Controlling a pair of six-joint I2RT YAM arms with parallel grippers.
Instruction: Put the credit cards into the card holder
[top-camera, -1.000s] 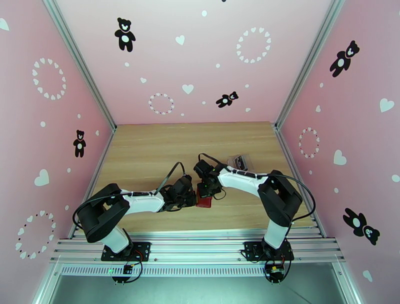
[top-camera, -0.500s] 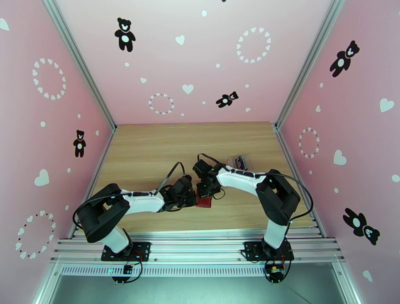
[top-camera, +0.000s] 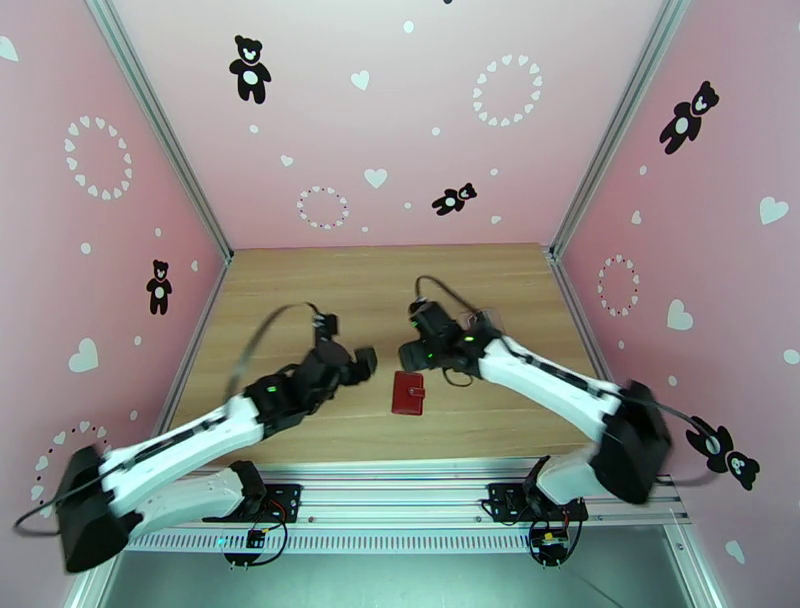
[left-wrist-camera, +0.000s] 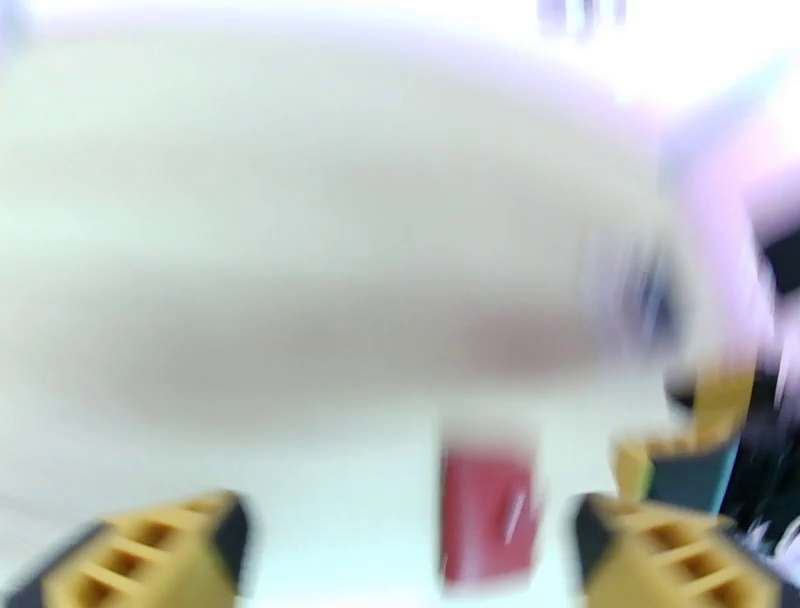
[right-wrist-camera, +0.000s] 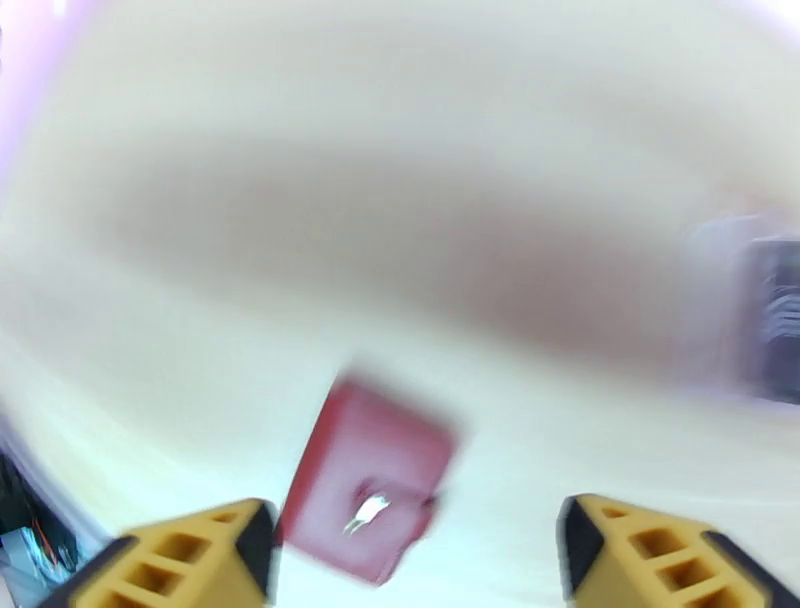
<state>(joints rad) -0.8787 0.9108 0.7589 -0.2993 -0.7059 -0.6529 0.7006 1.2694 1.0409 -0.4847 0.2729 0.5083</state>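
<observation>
Card holder (top-camera: 408, 392), closed, flat; long axis near–far. Lies betw. both: right of left gripper (top-camera: 364, 363), just near-side of right gripper (top-camera: 409, 357) (closer one). Both spread wide, empty.

Pink walls (top-camera: 400, 120) printed with black bears (top-camera: 249, 68) and white hearts (top-camera: 375, 177) enclose a pale wooden tabletop (top-camera: 300, 290) under even light.

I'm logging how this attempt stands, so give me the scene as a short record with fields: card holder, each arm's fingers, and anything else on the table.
card holder: dark red, closed, snap side up, flat on the wooden table between the two arms
left fingers: open, holding nothing, off the card holder
right fingers: open, holding nothing, off the card holder
other: clear plastic pouch with dark contents, beyond the right arm
</observation>
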